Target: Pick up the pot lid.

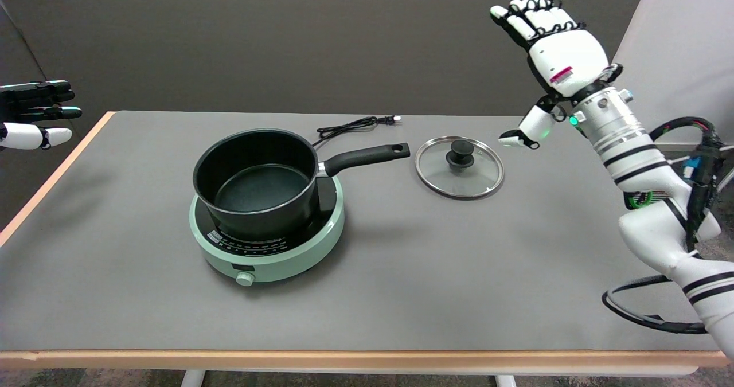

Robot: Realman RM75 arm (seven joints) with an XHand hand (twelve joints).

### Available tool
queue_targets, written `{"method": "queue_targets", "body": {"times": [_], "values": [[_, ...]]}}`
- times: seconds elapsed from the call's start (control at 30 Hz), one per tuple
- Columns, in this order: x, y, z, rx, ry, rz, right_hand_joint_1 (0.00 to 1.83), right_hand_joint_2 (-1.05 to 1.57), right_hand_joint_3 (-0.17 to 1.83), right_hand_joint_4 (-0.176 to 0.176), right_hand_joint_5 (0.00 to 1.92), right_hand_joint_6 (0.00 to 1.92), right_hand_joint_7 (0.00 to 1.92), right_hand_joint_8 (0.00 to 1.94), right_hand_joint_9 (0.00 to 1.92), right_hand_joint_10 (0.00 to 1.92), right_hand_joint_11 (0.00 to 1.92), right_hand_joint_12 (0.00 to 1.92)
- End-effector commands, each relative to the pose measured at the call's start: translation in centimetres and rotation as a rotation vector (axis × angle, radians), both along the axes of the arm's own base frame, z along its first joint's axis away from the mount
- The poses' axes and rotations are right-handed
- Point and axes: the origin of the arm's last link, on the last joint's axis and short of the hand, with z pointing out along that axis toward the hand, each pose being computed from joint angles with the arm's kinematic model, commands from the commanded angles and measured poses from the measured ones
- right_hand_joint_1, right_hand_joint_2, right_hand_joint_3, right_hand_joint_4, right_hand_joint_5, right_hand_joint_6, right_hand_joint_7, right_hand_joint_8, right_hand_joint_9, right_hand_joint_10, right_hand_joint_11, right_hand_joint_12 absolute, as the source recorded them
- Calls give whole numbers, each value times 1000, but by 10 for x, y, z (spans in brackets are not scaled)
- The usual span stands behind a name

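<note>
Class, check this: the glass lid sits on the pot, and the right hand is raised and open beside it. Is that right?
Not quite. The head view shows the lid lying flat on the table, right of the pot, which is uncovered. The right hand is raised and open, as stated.

Round glass pot lid (459,167), steel rim, black knob up, flat on the grey table, right of the pot handle.

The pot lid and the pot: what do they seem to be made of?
The pot lid: probably clear glass, since the grey table shows through it, with a shiny metal rim and a matte black knob, maybe plastic. The pot: dark matte, likely coated metal; black handle looks plastic.
</note>
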Motion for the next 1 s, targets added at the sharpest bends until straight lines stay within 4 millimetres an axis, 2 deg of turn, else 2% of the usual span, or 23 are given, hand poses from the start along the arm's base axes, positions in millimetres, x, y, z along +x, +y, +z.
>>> {"method": "queue_targets", "body": {"times": [0.03,0.07,0.1,0.47,0.63,1.0], "values": [[9,-25,-16,-42,51,-74,1121,-371,905,108,108,108,108,108,108,108,108,108],[10,-25,-15,-44,55,-71,1119,-372,906,118,105,105,105,105,105,105,105,105],[13,-26,-14,-45,60,-67,1110,-372,905,146,103,103,103,103,103,103,103,103],[16,-28,-11,-57,111,-63,1114,-389,892,162,86,86,86,86,86,86,86,86],[6,-35,-9,-56,97,-97,1114,-391,891,176,83,83,83,83,83,83,83,83],[-12,-51,1,-30,-46,-157,1119,-393,884,176,77,77,77,77,77,77,77,77]]}}
